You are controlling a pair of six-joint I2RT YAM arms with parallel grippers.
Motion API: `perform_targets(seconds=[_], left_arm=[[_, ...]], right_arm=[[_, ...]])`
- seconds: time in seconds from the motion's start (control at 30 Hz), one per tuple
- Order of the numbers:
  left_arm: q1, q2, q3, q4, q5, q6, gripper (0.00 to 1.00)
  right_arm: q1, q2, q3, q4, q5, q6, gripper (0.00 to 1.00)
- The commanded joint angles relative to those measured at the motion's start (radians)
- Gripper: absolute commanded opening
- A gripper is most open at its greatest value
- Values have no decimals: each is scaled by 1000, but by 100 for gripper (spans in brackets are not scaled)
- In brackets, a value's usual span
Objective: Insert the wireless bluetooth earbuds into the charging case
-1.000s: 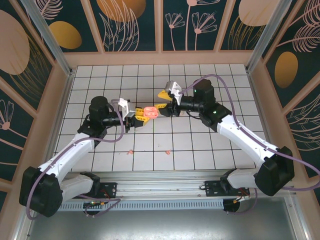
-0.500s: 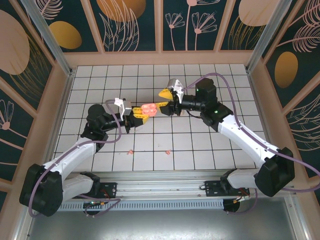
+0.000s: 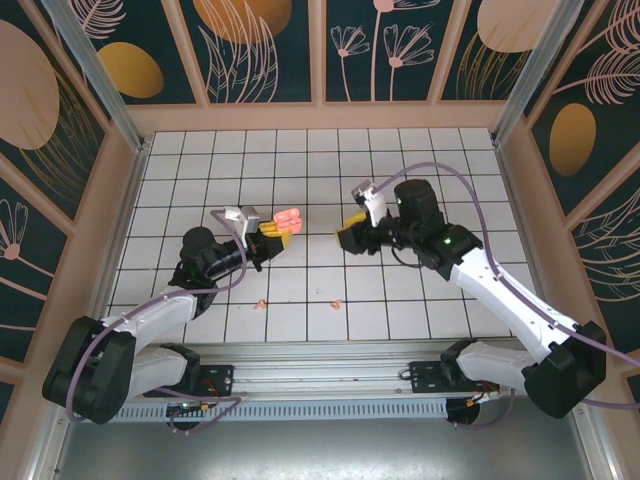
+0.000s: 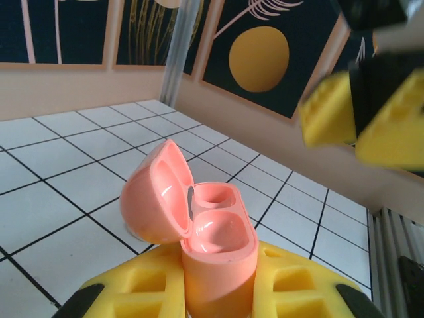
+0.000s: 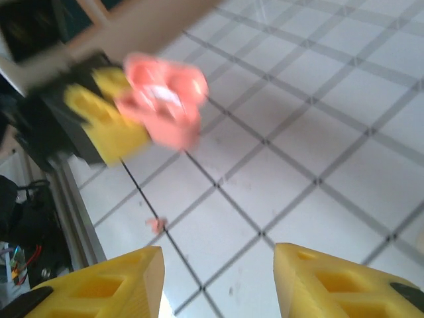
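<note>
Though apart from the empty, parted right gripper (image 5: 217, 257), left gripper (image 3: 272, 231) tight around the open charging case (image 4: 217, 262), aloft.

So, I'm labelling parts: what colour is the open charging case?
The charging case is salmon pink, inside and out; clearest in the left wrist view.

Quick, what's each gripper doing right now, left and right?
Left gripper: shut on the charging case, whose lid is open.
Right gripper: open, holding nothing.
</note>
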Motion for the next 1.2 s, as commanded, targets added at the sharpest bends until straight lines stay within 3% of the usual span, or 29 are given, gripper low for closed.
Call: perform_targets(seconds=[0.0, 0.17, 0.27, 0.43, 0.67, 0.83, 1.17], left_arm=[[-3, 0, 0, -4, -57, -25, 17], [-2, -3, -8, -25, -100, -51, 17], [-3, 7, -34, 30, -92, -96, 17], [-3, -21, -48, 26, -113, -106, 17], [-4, -46, -49, -6, -135, -89, 17], [-3, -46, -48, -14, -132, -86, 17], [-2, -48, -33, -39, -128, -76, 17]], right_arm=[[34, -10, -61, -113, 79, 98, 47], [102, 30, -63, -179, 103, -198, 47], [137, 50, -71, -215, 77, -519, 45], [185, 104, -81, -279, 143, -947, 47], [226, 188, -117, -243, 120, -1296, 44], [249, 283, -97, -262, 124, -1396, 40], [269, 395, -87, -159, 154, -1445, 40]])
